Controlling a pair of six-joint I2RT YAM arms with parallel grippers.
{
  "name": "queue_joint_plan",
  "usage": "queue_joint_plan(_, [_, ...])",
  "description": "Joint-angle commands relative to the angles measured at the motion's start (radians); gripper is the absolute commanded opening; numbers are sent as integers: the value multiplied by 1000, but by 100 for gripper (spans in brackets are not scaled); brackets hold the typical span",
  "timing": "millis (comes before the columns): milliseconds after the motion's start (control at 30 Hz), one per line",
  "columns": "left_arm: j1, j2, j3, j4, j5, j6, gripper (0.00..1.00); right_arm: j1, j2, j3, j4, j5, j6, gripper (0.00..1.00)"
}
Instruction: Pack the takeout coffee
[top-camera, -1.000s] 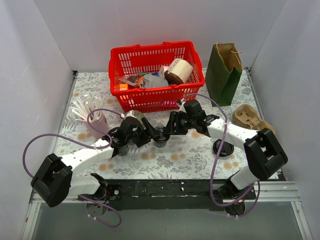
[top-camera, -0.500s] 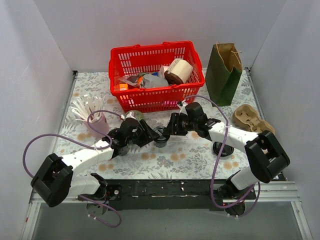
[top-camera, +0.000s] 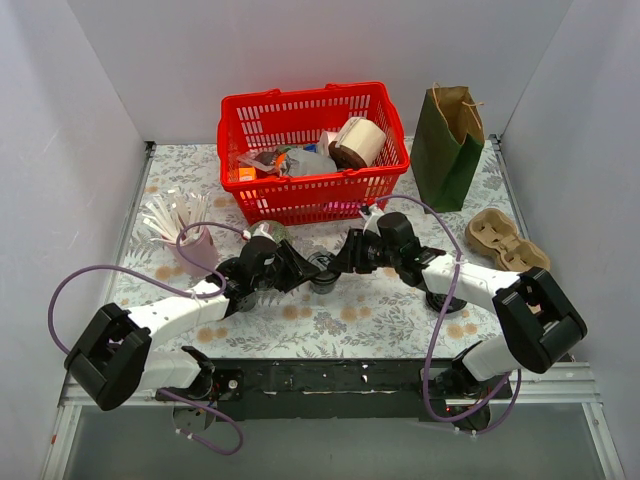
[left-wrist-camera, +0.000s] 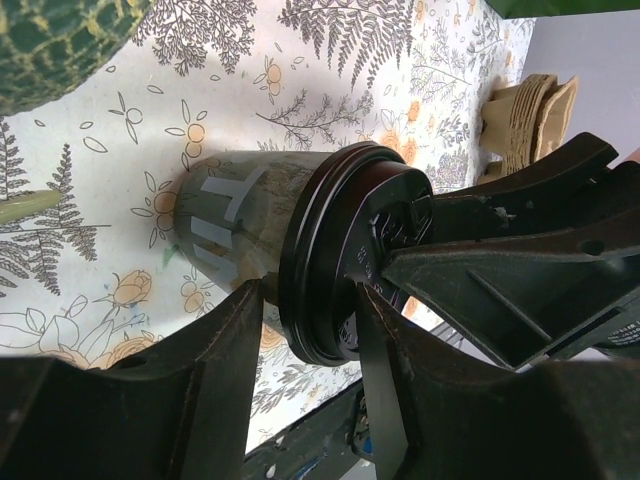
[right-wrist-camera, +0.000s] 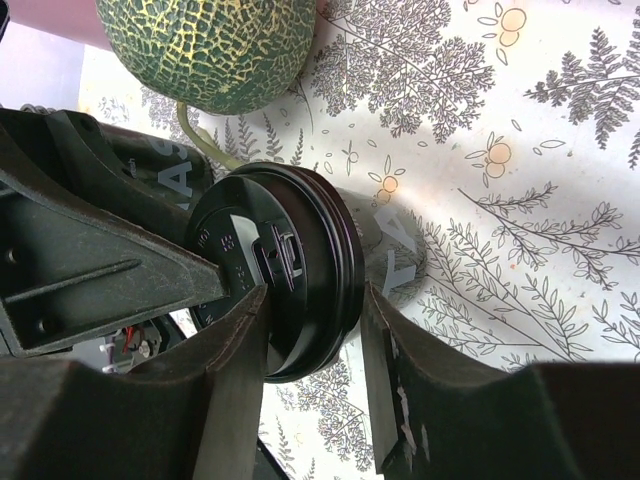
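The takeout coffee, a small black cup with a black sip lid, stands upright on the floral cloth between the two arms. From the left, my left gripper has its fingers closed on the lid's rim. In the left wrist view the lid fills the gap of the left gripper, one finger under the rim against the cup wall and one on the lid top. My right gripper grips the opposite side. The right wrist view shows the right gripper pinching the lid the same way.
A red basket of groceries stands just behind. A netted melon lies by the left wrist. A green paper bag is at the back right, with a tan cardboard cup tray nearer. A pink cup of stirrers stands left, a loose flat black lid right.
Both grippers have narrowed onto the lid's rim. The right gripper has turned slightly in place. The cup has stayed in place.
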Motion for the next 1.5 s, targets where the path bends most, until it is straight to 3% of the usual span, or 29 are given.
queue_joint_plan(0, [6,34,-34,-53,2,17,8,4,13,-36,-99,73,-64,45])
queue_joint_plan(67, [6,28,-31,-54,1,23,0,4,1,-9,-148,87,-65,46])
queue_joint_plan(233, [6,25,-5,-76,15,54,0,4,-24,69,-297,141,-72,56])
queue_joint_plan(300, [6,26,27,-102,29,71,20,4,-27,100,-340,141,-68,58])
queue_joint_plan(500, [6,19,93,-148,24,107,39,4,-48,135,-343,130,-24,65])
queue_joint_plan(567, [6,20,101,-151,29,126,55,4,-54,134,-330,141,1,68])
queue_joint_plan(800, [6,5,142,-188,35,138,69,3,-86,134,-271,156,48,72])
queue_joint_plan(1067, [6,-34,107,-139,4,63,70,1,-96,138,-208,164,57,75])
queue_joint_plan(1233, [6,-3,105,-114,-7,29,62,-2,-60,151,-190,164,50,74])
queue_joint_plan(1467, [6,39,105,-88,-4,8,49,-5,-10,158,-176,130,39,63])
